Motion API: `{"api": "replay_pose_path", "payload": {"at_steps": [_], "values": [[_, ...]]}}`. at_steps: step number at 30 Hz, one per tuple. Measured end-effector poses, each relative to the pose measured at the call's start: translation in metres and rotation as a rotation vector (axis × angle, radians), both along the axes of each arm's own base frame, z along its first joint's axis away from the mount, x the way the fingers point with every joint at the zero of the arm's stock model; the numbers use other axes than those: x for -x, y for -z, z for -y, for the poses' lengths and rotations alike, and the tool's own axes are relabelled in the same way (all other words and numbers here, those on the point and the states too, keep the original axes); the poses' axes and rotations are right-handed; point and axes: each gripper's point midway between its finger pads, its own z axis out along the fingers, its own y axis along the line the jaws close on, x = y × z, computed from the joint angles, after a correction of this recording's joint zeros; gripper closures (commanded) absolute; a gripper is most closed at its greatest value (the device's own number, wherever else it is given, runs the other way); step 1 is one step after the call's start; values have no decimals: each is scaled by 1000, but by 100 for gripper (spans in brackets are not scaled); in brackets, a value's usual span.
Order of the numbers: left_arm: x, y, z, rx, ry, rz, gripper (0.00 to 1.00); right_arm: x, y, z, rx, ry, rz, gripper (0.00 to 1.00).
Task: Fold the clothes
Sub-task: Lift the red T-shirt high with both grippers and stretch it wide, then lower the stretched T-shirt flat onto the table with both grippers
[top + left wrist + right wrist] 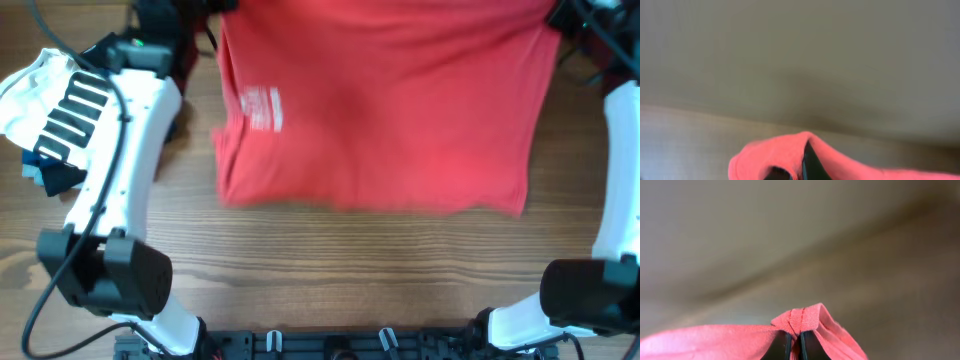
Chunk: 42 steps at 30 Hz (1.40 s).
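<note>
A white garment [30, 90] with black stripes [75, 110] lies crumpled at the far left of the wooden surface [350, 270] — a navy and blue garment [55, 178] peeks out from beneath its near edge, touching it

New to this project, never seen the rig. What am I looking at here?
Two white robot arms, the left arm and the right arm, stand at a wooden table. The wide picture comes from a fixed camera overhead; the other two come from a camera on each wrist, looking past its fingers. A red T-shirt with white lettering is held up over the table, its fabric pinched in the left gripper and the right gripper. Beside the left arm lies a white garment with black stripes over something blue.
</note>
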Motion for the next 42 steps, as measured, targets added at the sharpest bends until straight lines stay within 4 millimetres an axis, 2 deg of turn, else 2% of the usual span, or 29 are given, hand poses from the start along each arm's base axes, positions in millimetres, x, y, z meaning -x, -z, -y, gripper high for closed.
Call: {"api": "replay_pose_path", "payload": {"at_steps": [1,3,4,6,7,9,10,12,13,14,15,17,19,22,23,24,27,31,34,38,42], "values": [[1,-74,-8,10,-12,143,96,1,-33,-1,16,-2,75,96],[16,-146,-20,4,-27,278,96,19,-86,-5,41,-7,169,96],[28,-178,-26,-2,-34,339,96,29,-106,-7,52,-8,203,96],[62,-231,-39,-14,-53,418,96,54,-134,-12,67,-6,236,96],[82,-246,-45,-22,-61,423,96,68,-141,-14,72,-4,233,96],[113,-257,-49,-34,-65,399,96,86,-133,-16,75,1,171,96],[124,-248,-49,-39,-59,348,96,92,-123,-16,70,5,125,96],[143,-212,-46,-51,-32,177,96,101,-85,-14,56,21,-32,96],[148,-184,-44,-58,-19,62,96,101,-75,-13,51,25,-73,96],[149,-143,-41,-66,-1,-95,96,97,-42,-8,40,39,-194,96],[148,-116,-39,-71,10,-197,96,96,-18,-5,38,39,-285,96],[138,-50,-33,-80,36,-428,96,95,24,-2,33,32,-447,96],[129,27,-25,-93,65,-678,96,94,61,0,27,15,-582,96],[137,121,-19,-116,99,-998,96,99,103,0,10,-11,-757,95],[143,145,-18,-121,108,-1081,96,99,111,0,10,-23,-782,96],[149,160,-17,-125,114,-1135,96,98,120,-1,6,-40,-807,96],[173,196,-18,-133,124,-1278,96,105,138,-6,-6,-81,-867,95],[197,221,-20,-139,129,-1388,96,119,164,-11,-27,-116,-965,96],[213,233,-22,-142,130,-1451,96,137,191,-16,-57,-136,-1069,96],[234,239,-24,-143,131,-1506,96,163,228,-21,-91,-147,-1187,96],[256,231,-26,-143,130,-1492,96,195,256,-25,-113,-144,-1241,96]]}}
